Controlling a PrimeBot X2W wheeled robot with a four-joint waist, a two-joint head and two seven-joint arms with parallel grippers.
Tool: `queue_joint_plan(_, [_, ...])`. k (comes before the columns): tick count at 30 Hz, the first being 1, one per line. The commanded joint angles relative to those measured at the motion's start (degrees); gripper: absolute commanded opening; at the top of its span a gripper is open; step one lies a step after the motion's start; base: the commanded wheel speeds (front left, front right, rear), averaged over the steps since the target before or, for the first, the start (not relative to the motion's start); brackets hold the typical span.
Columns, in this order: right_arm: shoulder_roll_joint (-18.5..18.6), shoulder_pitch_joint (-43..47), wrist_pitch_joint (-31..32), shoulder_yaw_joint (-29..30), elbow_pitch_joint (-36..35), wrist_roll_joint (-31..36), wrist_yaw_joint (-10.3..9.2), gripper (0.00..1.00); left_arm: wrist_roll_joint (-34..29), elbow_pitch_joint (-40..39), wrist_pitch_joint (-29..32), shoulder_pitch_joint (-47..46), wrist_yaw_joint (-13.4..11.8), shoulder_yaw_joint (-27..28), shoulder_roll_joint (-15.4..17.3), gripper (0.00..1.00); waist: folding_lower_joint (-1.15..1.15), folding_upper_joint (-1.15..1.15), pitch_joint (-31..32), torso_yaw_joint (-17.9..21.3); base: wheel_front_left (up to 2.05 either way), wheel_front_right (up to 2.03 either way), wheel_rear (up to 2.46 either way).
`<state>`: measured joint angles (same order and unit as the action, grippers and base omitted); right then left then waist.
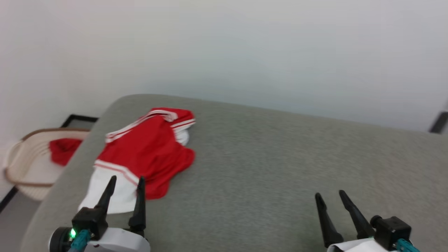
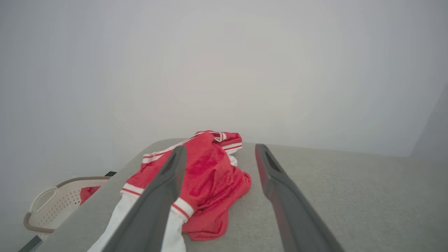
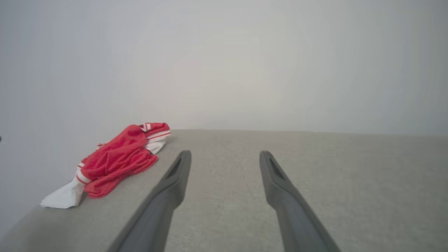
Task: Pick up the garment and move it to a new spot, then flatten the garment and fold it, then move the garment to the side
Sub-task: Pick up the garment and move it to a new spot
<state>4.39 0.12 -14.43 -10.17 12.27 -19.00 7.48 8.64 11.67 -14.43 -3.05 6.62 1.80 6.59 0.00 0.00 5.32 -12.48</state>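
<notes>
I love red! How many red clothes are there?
2: the garment at the left end of the grey surface; a red cloth in the basket beside it. The basket may hide more.

A grey fabric-covered surface (image 1: 280,157) stands before a plain white wall (image 1: 224,45), with grey floor (image 1: 14,224) at its left.

Black tapered fingers (image 1: 106,194), teal cables (image 1: 81,239)

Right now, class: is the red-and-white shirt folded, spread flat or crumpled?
Crumpled. The garment lies bunched in a heap on the grey surface, one white sleeve trailing out.
</notes>
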Motion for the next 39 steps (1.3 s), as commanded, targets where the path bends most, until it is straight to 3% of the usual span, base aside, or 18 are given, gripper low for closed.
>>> queue_joint_plan(1, [-0.21,-0.73,-0.41,-0.65,0.14,1.19,0.02,1.0,-1.36,0.33,-0.39,-0.53,0.23,0.04,0.35,1.0,0.0,0.0,1.66,-5.85,0.0,0.0,0.0])
queue_joint_plan(8, [-0.51,-1.2,-0.75,-1.64,1.1,2.07,0.02,1.0,-1.9,2.71,-0.72,-2.17,0.39,0.34,0.62,1.0,0.0,0.0,2.14,-9.76,0.0,0.0,0.0])
queue_joint_plan(13, [0.05,-1.82,-0.75,-1.87,1.19,2.29,0.02,1.0,0.86,6.68,-0.06,-5.97,0.74,-0.44,1.81,1.0,0.0,0.0,0.8,-9.0,0.0,0.0,0.0])
queue_joint_plan(17, [0.79,-2.14,-0.75,-2.13,1.16,2.41,0.02,1.0,3.85,8.06,5.22,-10.98,0.9,-2.27,4.32,1.0,0.0,0.0,-1.35,-6.96,0.0,0.0,0.0])
queue_joint_plan(27, [4.73,-6.92,-0.75,-2.92,-0.92,2.97,0.02,1.0,17.97,9.26,27.28,-27.74,0.94,-7.94,14.15,1.0,0.0,0.0,-12.62,0.46,0.0,0.0,0.0])
queue_joint_plan(33, [5.99,-10.68,-0.75,-3.28,-2.85,2.94,0.02,1.0,26.9,14.64,45.65,-35.76,0.94,-9.85,18.55,1.0,0.0,0.0,-19.88,5.11,0.0,0.0,0.0])
queue_joint_plan(39, [6.47,-13.16,-0.75,-3.22,-4.73,3.04,0.02,1.0,28.87,19.42,58.06,-40.98,-2.42,-10.0,20.62,1.0,0.0,0.0,-25.73,8.77,0.0,0.0,0.0])
